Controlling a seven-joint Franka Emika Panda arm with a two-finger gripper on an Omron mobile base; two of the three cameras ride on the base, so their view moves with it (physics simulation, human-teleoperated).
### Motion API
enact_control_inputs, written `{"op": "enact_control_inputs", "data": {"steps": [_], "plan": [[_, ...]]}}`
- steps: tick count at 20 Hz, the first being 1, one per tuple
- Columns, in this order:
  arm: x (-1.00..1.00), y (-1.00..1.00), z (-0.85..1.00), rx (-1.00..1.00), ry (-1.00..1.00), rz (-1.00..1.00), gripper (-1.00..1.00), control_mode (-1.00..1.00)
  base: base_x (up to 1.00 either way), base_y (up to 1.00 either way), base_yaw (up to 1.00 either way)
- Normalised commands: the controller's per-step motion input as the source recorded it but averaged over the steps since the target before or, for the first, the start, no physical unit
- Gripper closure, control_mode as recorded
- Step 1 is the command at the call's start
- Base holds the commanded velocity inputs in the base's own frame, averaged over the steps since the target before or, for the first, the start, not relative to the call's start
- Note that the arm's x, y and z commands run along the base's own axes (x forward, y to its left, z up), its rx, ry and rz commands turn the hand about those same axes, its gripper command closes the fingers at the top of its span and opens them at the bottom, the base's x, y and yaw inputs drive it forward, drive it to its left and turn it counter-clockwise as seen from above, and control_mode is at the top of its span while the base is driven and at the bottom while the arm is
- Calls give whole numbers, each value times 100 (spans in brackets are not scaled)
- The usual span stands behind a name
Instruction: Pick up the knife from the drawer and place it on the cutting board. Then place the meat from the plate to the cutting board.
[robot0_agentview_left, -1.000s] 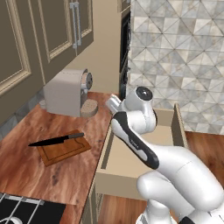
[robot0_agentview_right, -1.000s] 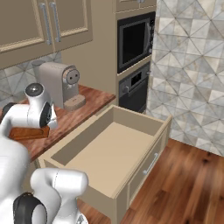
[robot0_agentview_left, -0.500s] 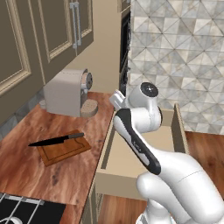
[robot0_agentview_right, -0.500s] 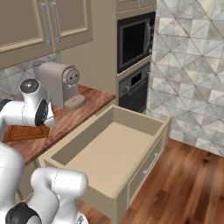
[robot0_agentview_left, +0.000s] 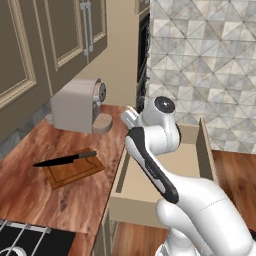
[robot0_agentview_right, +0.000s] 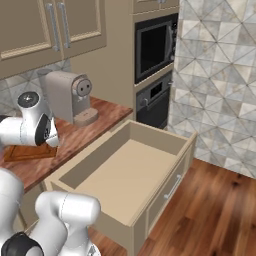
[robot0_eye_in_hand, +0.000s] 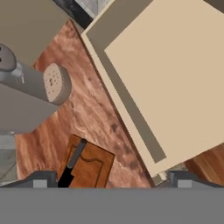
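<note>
1. The gripper (robot0_eye_in_hand: 109, 183) is seen in the hand view with its finger tips (robot0_eye_in_hand: 39, 180) set wide apart at the lower edge; nothing is held between them.
2. Compared with a second ago, the arm's upper joint has barely moved, as shown in the left base view; this is read as a pause after release.
3. The knife (robot0_agentview_left: 65, 159) is shown lying across the cutting board, its black blade overhanging the board's edge toward 9 o'clock and its handle toward 3 o'clock; neither has shifted over the last second.
4. In the hand view the knife handle (robot0_eye_in_hand: 75, 156) and the board are seen at about 7 o'clock, just above the left finger tip and not touched by it.
5. The drawer (robot0_agentview_right: 125, 175) is shown pulled open, its pale floor bare, at 3 o'clock of the board in the left base view.
6. The coffee machine (robot0_agentview_left: 75, 104) is shown at 12 o'clock of the board, well apart from it.
7. The first half of the task is judged complete; the meat and plate are judged still to be located.
</note>
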Motion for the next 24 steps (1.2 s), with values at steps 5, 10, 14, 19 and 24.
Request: {"op": "enact_control_inputs", "data": {"steps": [5, 10, 14, 19, 24], "plan": [[0, 0, 0, 0, 0, 0, -100, 100, -45, 6, 13], [0, 0, 0, 0, 0, 0, -100, 100, -36, 0, 16], [0, 0, 0, 0, 0, 0, -100, 100, -32, 0, 17], [0, 0, 0, 0, 0, 0, -100, 100, -49, 1, 23], [0, 0, 0, 0, 0, 0, -100, 100, -65, 12, 31]]}}
